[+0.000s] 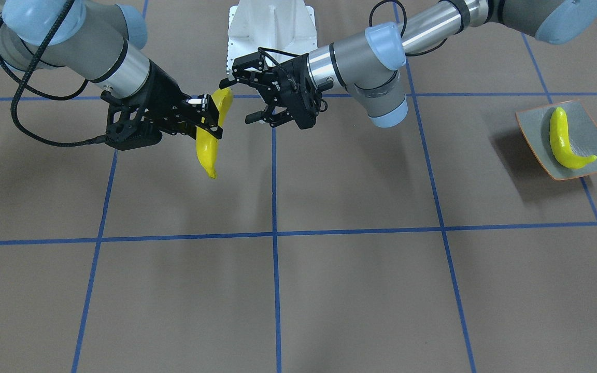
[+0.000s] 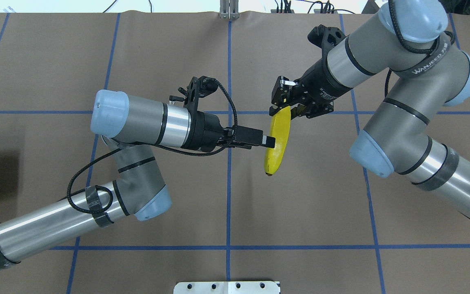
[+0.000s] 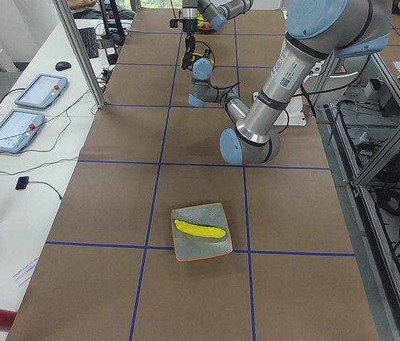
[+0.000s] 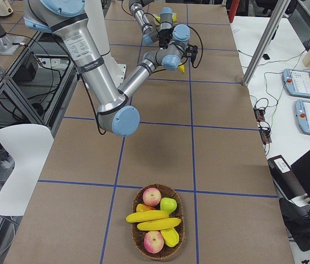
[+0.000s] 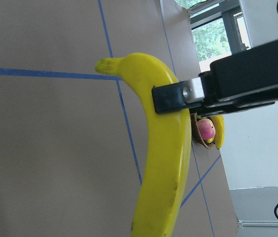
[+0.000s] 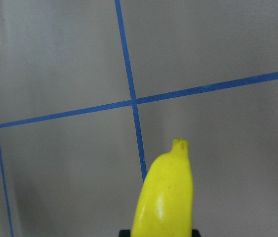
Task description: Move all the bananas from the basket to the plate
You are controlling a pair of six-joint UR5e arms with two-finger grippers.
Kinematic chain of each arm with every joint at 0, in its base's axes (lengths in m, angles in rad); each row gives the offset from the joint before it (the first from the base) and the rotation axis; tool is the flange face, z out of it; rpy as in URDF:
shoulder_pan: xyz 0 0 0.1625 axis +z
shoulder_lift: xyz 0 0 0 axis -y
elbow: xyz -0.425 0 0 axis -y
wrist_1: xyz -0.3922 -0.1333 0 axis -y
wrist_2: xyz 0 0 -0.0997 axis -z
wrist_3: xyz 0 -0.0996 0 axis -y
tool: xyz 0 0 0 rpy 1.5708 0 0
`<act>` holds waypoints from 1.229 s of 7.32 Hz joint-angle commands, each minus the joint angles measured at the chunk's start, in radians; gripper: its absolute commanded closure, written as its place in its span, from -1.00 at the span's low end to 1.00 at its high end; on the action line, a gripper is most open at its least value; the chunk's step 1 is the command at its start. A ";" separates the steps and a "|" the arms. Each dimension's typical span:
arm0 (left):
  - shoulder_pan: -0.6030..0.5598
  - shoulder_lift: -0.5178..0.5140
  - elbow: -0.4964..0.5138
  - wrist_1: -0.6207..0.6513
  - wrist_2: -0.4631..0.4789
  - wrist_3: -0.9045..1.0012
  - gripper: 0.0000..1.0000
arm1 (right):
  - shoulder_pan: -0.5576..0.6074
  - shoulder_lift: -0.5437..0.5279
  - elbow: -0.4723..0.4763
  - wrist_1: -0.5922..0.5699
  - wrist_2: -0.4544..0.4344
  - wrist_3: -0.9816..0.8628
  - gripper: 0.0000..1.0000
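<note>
Closest to the lens is the held banana [image 6: 164, 197], which rises from the bottom edge of the right wrist view with its tip pointing out over the taped worktop [image 1: 329, 290]. It hangs in the air above the middle of the worktop, roughly upright. The right claw [image 1: 211, 116] is clamped across its upper half, so the longer lower part dangles free. The left claw [image 1: 236, 101] faces it from the other side with its jaws spread. They sit just beside the fruit's upper end and are not closed on it; whether a finger already touches the skin I cannot tell.

The layout explains this meeting in mid-air. The basket [image 4: 142, 248] sits at the robot's right end and the plate [image 1: 534, 129] far off at its left end, so probably neither arm reaches both. A hand-over in the middle looks like the current step. Gripping high leaves bare fruit below for the second claw to take.

One plated banana [image 1: 563, 140] already lies lengthwise in the dish. Two bananas [image 4: 149, 216] remain in the basket among apples [image 4: 152, 196], so the task seems under halfway done.
</note>
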 commanded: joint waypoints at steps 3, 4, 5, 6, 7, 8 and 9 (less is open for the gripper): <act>0.032 -0.025 0.007 -0.001 0.041 0.000 -0.71 | 0.000 0.019 -0.001 0.003 0.024 -0.001 1.00; 0.032 -0.025 0.007 -0.001 0.042 0.000 -0.65 | 0.000 0.019 -0.005 0.003 0.026 -0.001 1.00; 0.032 -0.025 0.007 -0.001 0.043 0.000 -0.59 | 0.000 0.020 -0.005 0.003 0.032 -0.001 1.00; 0.032 -0.027 0.007 -0.001 0.043 0.000 -0.33 | 0.002 0.020 -0.007 0.033 0.037 -0.001 1.00; 0.034 -0.027 0.007 -0.001 0.043 0.000 0.34 | 0.003 0.016 -0.013 0.050 0.046 -0.001 1.00; 0.032 -0.027 0.007 -0.002 0.043 0.000 0.99 | 0.003 0.016 -0.019 0.052 0.047 -0.004 1.00; 0.032 -0.027 0.005 -0.008 0.055 -0.001 1.00 | 0.003 0.016 -0.018 0.058 0.047 -0.007 1.00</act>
